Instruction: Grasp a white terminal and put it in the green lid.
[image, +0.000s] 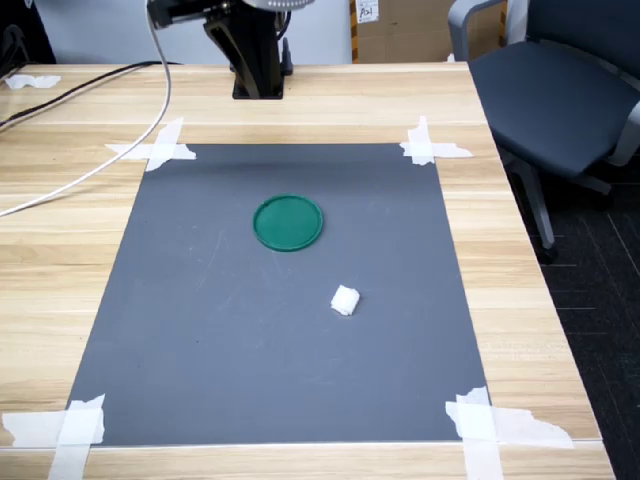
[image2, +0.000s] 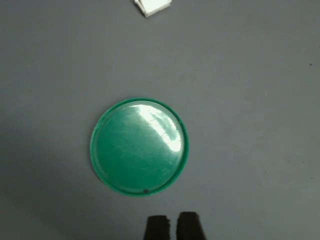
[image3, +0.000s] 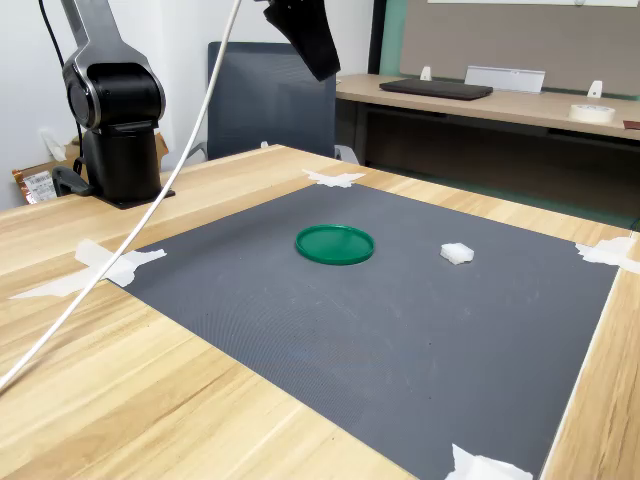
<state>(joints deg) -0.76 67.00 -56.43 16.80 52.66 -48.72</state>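
Observation:
The green lid (image: 288, 222) lies flat on the dark grey mat (image: 200, 330), a little behind the mat's middle in the first exterior view. It also shows as the green lid (image3: 335, 244) in the second exterior view and as the green lid (image2: 139, 145) in the wrist view. The white terminal (image: 344, 300) rests on the mat apart from the lid, nearer the front; it is the white terminal (image3: 456, 253) and, cut by the frame edge, the white terminal (image2: 153, 6). My gripper (image2: 173, 227) hangs high above the lid, fingers together, holding nothing.
White tape strips (image: 160, 150) hold the mat's corners to the wooden table (image: 60, 240). The arm's black base (image3: 115, 130) stands at the table's back, with a white cable (image: 100, 165) trailing from the hand above. An office chair (image: 560, 90) is beside the table.

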